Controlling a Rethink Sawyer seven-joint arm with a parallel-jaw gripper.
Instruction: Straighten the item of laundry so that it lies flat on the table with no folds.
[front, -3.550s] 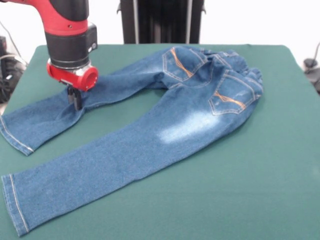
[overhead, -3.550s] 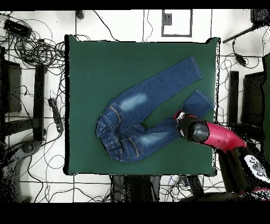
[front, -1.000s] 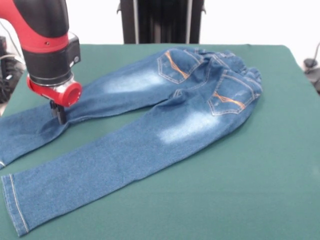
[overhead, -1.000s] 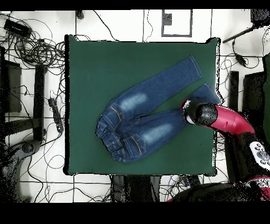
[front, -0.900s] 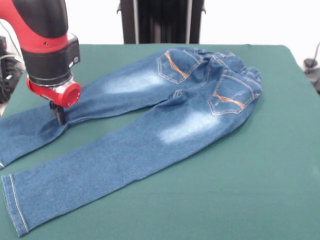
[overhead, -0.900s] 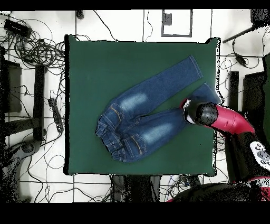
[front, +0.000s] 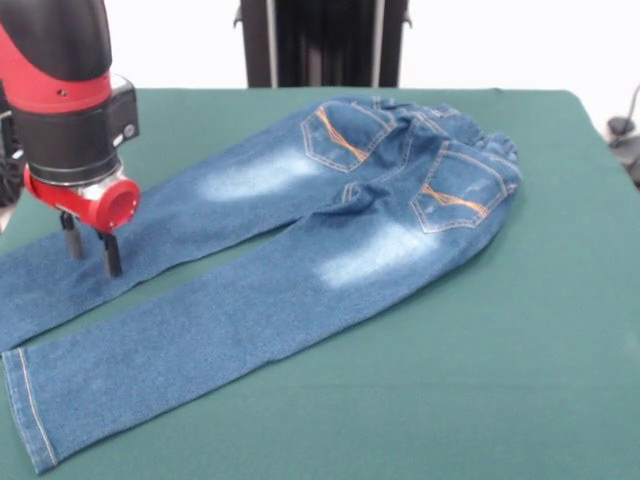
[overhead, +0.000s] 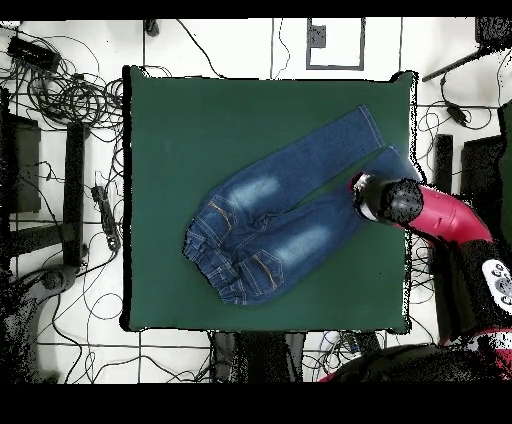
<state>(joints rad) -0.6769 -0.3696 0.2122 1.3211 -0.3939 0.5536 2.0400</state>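
The small blue denim jeans (front: 300, 230) lie on the green table (front: 500, 350), back pockets up, waistband at the far right, both legs running to the near left. The far leg's hem runs out of the front view at the left edge. My gripper (front: 90, 250) is open, with its two dark fingers (front: 110, 255) apart over the lower part of the far leg. I cannot tell whether they touch the cloth. In the overhead view the jeans (overhead: 280, 215) lie on the table (overhead: 200, 120) and the gripper (overhead: 365, 195) is over the leg near the right edge.
A black stand (front: 320, 40) stands behind the table's far edge. Cables (overhead: 60, 90) lie on the floor around the table. The far leg's hem (overhead: 395, 165) reaches the table's right edge in the overhead view.
The gripper's fingers, together on the far leg before, now stand apart. The gripper has moved left in the front view, and the jeans have shifted a little left, with the far leg straighter.
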